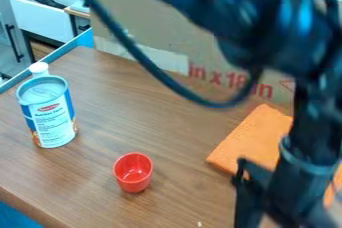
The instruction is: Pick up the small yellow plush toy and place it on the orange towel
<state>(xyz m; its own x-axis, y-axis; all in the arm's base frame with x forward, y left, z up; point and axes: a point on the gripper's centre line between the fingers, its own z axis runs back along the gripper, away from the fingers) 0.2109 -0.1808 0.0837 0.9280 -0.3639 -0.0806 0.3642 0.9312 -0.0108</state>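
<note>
Hangs at the lower right of the camera view as a black claw [257, 197], blurred and cut off by the bottom edge, under a thick dark arm [264, 27], just as blurred. Cannot tell whether spread, pressed together or pinching anything. Lies flat behind the claw as an orange cloth [247, 139], partly hidden by claw and arm, with a corner pointing left, a straight near edge and a finely textured surface; cannot tell whether touching the claw. Shows again in a patch of orange to the claw's right, mostly covered. Stands upright to the left of the claw, apart from it, as a small red cup [133, 172], fully in sight, round at the rim, glossy inside with pale glints, narrowing toward the base. Stands farther left and beyond as a blue and white can [53, 114], facing out with a printed label too soft to make out fully, and partly hiding a white-capped container [39, 68] behind. Rises beyond the claw as a cardboard panel [147, 22], printed in red and crossed by the arm and a looping dark cable [220, 104]. Stretches under cloth, cup and can as a brown wood-grain table [167, 142], cut off below.
</note>
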